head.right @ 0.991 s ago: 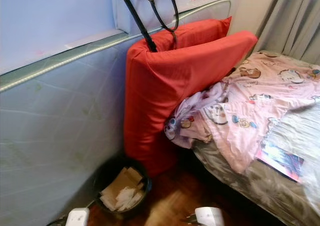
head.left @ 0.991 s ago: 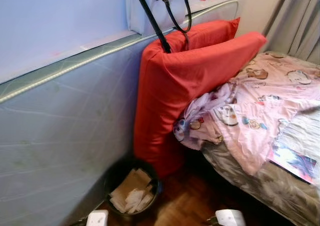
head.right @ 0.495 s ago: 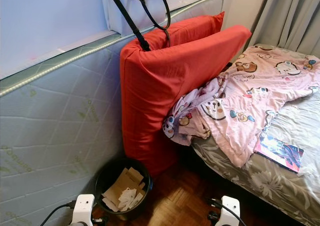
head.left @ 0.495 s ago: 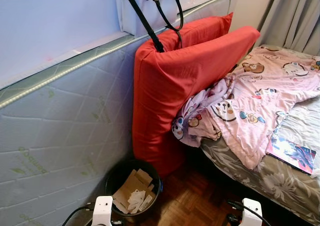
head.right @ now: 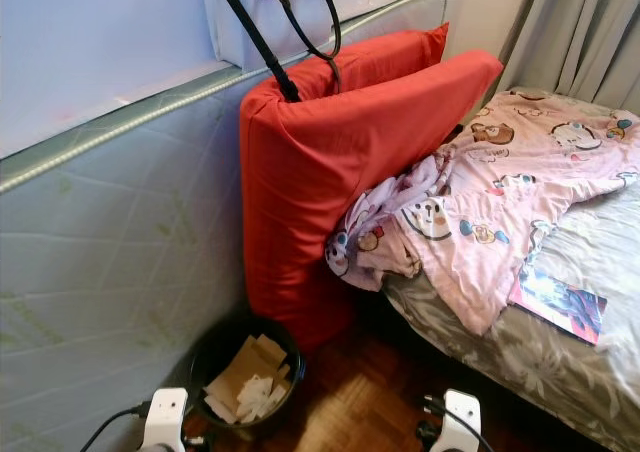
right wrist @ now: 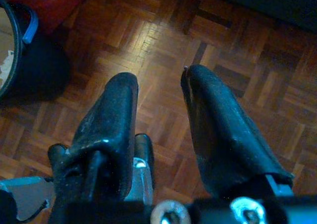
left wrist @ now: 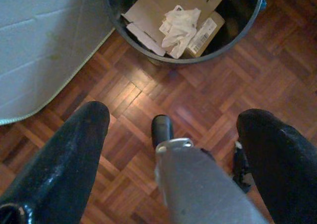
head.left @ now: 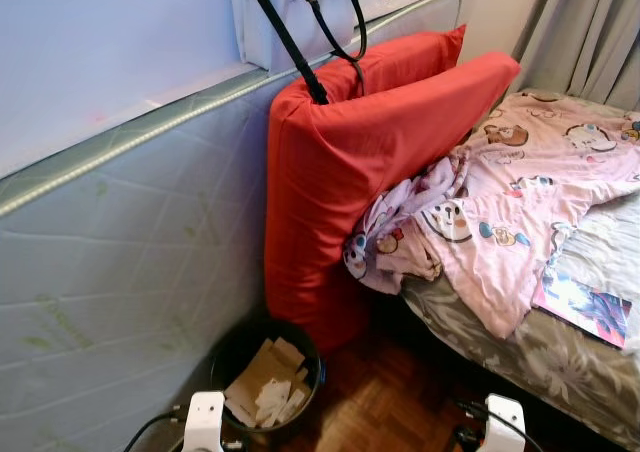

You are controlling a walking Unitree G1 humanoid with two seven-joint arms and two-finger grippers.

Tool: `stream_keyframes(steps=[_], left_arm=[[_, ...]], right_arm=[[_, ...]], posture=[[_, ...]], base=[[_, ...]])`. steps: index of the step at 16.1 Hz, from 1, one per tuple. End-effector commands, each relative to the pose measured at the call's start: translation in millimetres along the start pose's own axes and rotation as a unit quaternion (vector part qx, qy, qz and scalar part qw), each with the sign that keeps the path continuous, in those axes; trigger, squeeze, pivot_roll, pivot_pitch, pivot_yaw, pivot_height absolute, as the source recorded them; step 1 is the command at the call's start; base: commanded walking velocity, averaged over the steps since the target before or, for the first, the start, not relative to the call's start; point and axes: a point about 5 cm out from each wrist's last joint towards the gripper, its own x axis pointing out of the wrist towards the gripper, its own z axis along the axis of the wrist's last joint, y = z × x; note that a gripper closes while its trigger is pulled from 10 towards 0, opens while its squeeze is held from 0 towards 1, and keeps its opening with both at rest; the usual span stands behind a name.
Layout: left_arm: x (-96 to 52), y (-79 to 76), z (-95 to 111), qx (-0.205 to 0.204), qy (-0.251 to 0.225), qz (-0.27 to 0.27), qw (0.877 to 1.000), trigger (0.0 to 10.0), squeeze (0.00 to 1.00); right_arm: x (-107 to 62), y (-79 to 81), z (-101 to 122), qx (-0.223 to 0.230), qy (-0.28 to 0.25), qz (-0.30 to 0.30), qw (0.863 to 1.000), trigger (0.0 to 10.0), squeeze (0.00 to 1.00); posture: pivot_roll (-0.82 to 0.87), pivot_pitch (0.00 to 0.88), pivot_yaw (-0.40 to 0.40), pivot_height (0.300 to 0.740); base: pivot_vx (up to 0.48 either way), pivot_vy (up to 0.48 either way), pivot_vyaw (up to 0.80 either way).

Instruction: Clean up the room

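Two white wrist housings poke in at the near edge of the left eye view, cut off so that little of either arm can be read there. On the left a pale quilted mattress [head.left: 120, 262] stands on edge against the blue wall, and a big red fabric cushion [head.left: 350, 172] leans beside it; a white bag with black straps [head.left: 300, 22] hangs above, its top cropped away. Near the cushion's foot, on the dark wooden parquet floor [head.left: 380, 402], sits a round black waste bin [head.left: 265, 377] holding torn cardboard and crumpled paper. To the right is a bed with a grey floral cover [head.left: 520, 357], a rumpled pink cartoon-print blanket [head.left: 500, 212] spilling over its near-left corner, and a glossy colourful magazine [head.left: 585, 307] lying flat by the right edge. Grey curtains [head.left: 590, 32] hang far right.

Seen from the right eye, the layout is the same, slightly blurred.

From the left wrist, the left gripper [left wrist: 173, 120] hangs over the parquet with its black fingers wide apart, gripping nothing; the bin is just beyond the fingertips, partly cropped.

From the right wrist, the right gripper [right wrist: 158, 85] hangs above bare parquet, fingers a narrow gap apart and empty; the bin's rim is barely visible at one edge.
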Motion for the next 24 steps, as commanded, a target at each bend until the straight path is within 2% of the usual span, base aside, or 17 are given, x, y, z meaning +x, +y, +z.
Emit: stream_keyframes(steps=[1, 8, 13, 16, 18, 24], left_arm=[[0.1, -0.1, 0.4, 0.005, 0.001, -0.002, 1.000, 10.0, 0.00], [0.0, 0.0, -0.1, 0.008, 0.001, -0.002, 1.000, 10.0, 0.00], [-0.1, 0.0, 0.1, 0.017, -0.002, -0.001, 1.000, 10.0, 0.00], [0.0, -0.1, 0.6, 0.018, -0.002, -0.001, 1.000, 10.0, 0.00], [0.1, 0.0, 0.9, 0.019, -0.002, -0.001, 1.000, 10.0, 0.00], [0.1, 0.3, 1.2, 0.019, -0.002, -0.001, 1.000, 10.0, 0.00]], right_arm=[[-0.4, -1.7, -2.0, 0.000, 0.007, -0.002, 1.000, 10.0, 0.00], [-0.5, -1.6, -2.7, -0.006, 0.010, 0.000, 1.000, 10.0, 0.00], [-0.7, -2.0, -1.5, -0.007, 0.001, 0.000, 1.000, 10.0, 0.00], [-0.6, -2.1, -2.4, -0.008, 0.009, -0.001, 1.000, 10.0, 0.00], [-0.5, -2.1, -2.5, -0.013, 0.013, 0.000, 1.000, 10.0, 0.00], [-0.4, -2.0, -1.5, -0.009, 0.006, -0.004, 1.000, 10.0, 0.00]], posture=[[-0.07, 0.000, -0.017, 0.740], [-0.07, 0.000, -0.016, 0.740], [-0.07, 0.000, -0.017, 0.740], [-0.07, 0.000, -0.019, 0.740], [-0.07, 0.000, -0.020, 0.740], [-0.07, 0.000, -0.017, 0.740]], base=[[0.000, 0.000, -0.78], [0.000, 0.000, -0.78], [0.000, 0.000, 0.00], [0.000, -0.341, 0.00], [0.000, -0.351, -0.75], [0.000, -0.271, 0.00]])
